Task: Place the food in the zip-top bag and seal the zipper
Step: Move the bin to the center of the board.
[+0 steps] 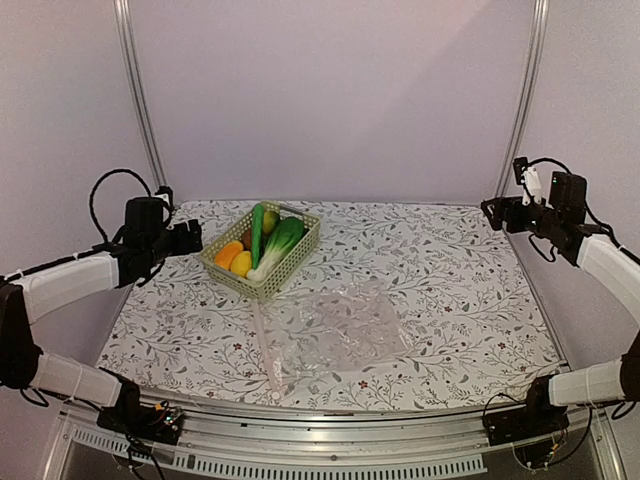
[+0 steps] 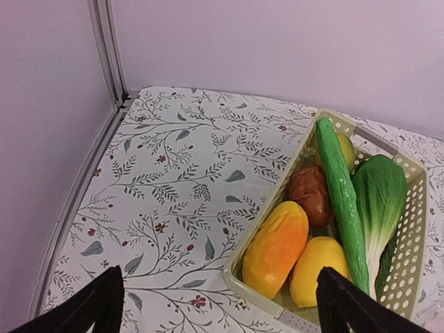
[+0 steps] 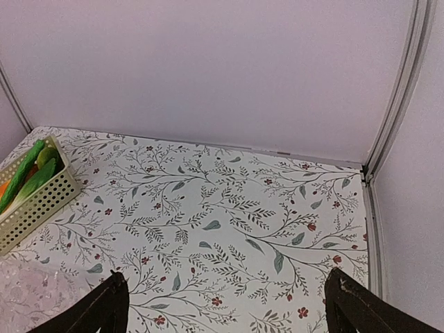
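The food lies in a pale green lattice basket [image 1: 290, 262]: a cucumber [image 1: 257, 231], a bok choy [image 1: 279, 243], an orange piece [image 1: 228, 254], a yellow piece [image 1: 241, 264], a brown piece [image 2: 311, 195] and a yellow-green piece [image 1: 270, 219]. The clear zip-top bag [image 1: 335, 325] lies flat in front of the basket, its pale zipper [image 1: 264, 347] along the left edge. My left gripper [image 1: 190, 238] hovers open and empty left of the basket. My right gripper [image 1: 490, 212] is open and empty at the far right, high above the table.
The table has a floral cloth [image 1: 450, 280]. Metal frame posts [image 1: 140, 100] stand at the back corners against plain walls. The basket also shows at the left edge of the right wrist view [image 3: 38, 201].
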Available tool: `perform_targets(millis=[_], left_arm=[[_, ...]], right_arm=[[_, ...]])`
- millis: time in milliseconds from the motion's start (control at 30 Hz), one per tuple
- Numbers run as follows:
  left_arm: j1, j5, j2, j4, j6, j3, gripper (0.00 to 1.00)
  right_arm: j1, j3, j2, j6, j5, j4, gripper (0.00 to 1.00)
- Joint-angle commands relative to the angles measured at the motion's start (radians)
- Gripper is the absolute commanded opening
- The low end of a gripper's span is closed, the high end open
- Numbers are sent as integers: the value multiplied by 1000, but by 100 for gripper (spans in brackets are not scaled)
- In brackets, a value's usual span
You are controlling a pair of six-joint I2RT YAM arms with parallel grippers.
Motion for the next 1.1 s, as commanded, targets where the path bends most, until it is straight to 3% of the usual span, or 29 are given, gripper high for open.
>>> perform_targets(millis=[0,233,333,600,767,867,1067], left_arm=[[31,136,-53,148,14,-42,92],[33,363,-95,238,33,-59,70],[-6,396,-94,247,38,-40,67],[-219,280,112,-63,40,179,67],[-314,215,227,-196,15,280,60],[-330,182,288,-271,-7,352,52],[-332,191,421,-300,-56,429,45]], right_arm=[[-26,-34,31,-34,-150,24,98],[-43,-82,49,-113,-347,43,99],[-45,-98,41,-139,-367,47,99],[-47,-111,61,-241,-422,24,94],[-34,-97,74,-276,-498,-16,91],[-34,-106,61,-272,-510,-17,91],[-32,-100,85,-271,-536,-30,89]])
